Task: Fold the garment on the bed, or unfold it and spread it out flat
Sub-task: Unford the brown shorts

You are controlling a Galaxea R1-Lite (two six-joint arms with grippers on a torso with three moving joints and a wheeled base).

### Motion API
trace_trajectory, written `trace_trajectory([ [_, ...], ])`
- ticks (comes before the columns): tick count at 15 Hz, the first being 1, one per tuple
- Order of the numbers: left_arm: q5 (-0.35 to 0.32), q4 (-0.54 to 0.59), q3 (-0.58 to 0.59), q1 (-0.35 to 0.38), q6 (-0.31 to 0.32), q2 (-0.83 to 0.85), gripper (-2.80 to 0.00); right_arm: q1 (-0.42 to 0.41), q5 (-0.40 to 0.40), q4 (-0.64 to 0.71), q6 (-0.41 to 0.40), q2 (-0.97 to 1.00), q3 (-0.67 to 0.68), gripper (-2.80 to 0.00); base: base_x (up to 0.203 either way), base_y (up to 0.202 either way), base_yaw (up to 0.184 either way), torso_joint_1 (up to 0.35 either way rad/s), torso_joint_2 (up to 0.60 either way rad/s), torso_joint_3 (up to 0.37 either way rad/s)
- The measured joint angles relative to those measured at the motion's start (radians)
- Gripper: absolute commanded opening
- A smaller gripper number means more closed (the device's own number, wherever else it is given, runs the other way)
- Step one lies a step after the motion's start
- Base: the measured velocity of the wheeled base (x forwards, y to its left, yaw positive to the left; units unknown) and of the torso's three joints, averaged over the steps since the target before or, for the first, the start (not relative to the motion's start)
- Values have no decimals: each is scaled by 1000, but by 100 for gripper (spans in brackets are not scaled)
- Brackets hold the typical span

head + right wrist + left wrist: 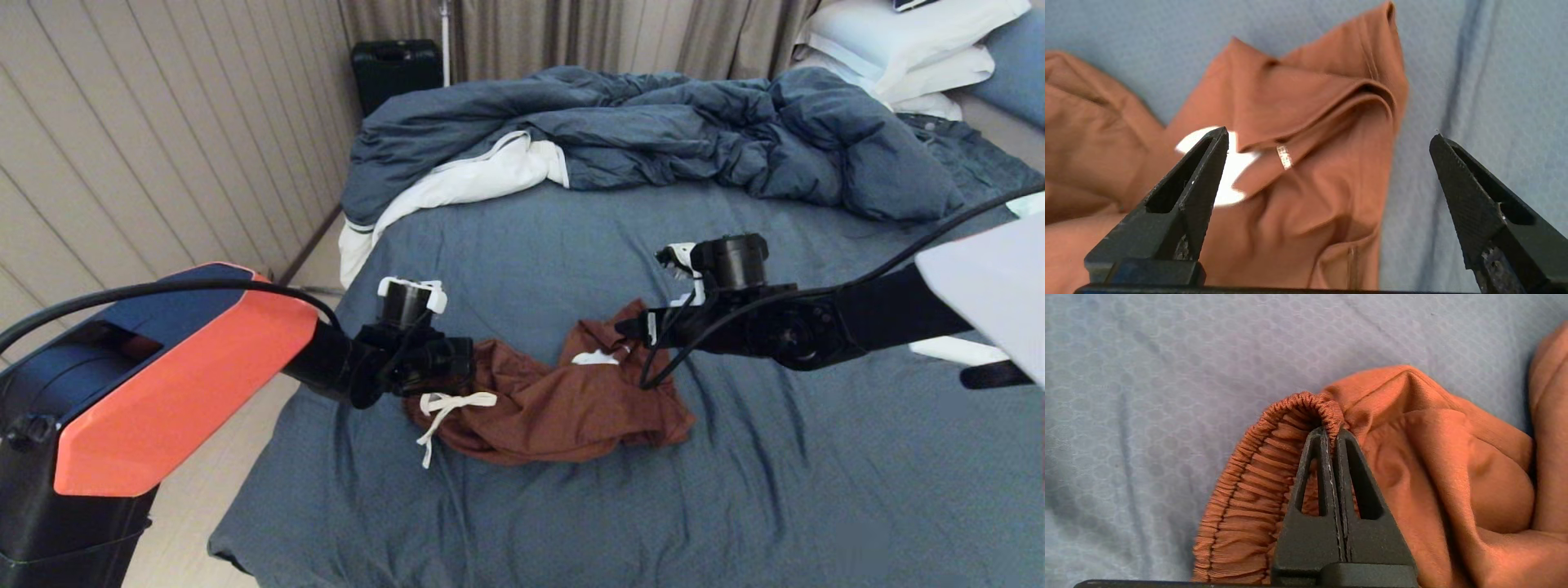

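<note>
Left end effector (1333, 435): you are pinching the gathered waistband (1257, 457), fingers pressed together on it. Right end effector (1329, 139): you are hovering spread wide over a folded leg hem (1331, 98). Garment (555, 392): lying crumpled mid-bed (735, 490), it is looking light, limp and stretchy, likely to sag; take elastic and hem, not the drawstring (445, 408).

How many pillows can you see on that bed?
3 at least, white pillows stacked in one pile at the bed's far right corner, behind the rumpled duvet. The picture's edge cuts the pile off, so more may be hidden.
</note>
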Motion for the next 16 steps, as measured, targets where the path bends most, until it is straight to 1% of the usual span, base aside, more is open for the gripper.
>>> trace_trajectory([
  [4, 1, -1, 1, -7, -5, 0, -280, 5, -27, 7, -68, 59, -84, 0, 0, 0, 0, 0, 0, 0],
  [6, 2, -1, 1, -7, -5, 0, -280, 20, -54, 7, -79, 94, -125, 0, 0, 0, 0, 0, 0, 0],
  [11, 3, -6, -1, -7, -5, 2, -280, 41, -92, 7, -117, 200, -250, 0, 0, 0, 0, 0, 0, 0],
  [16, 3, -8, -1, -7, -4, 5, -280, 47, -113, 0, -137, 233, -295, 0, 0, 0, 0, 0, 0, 0],
])
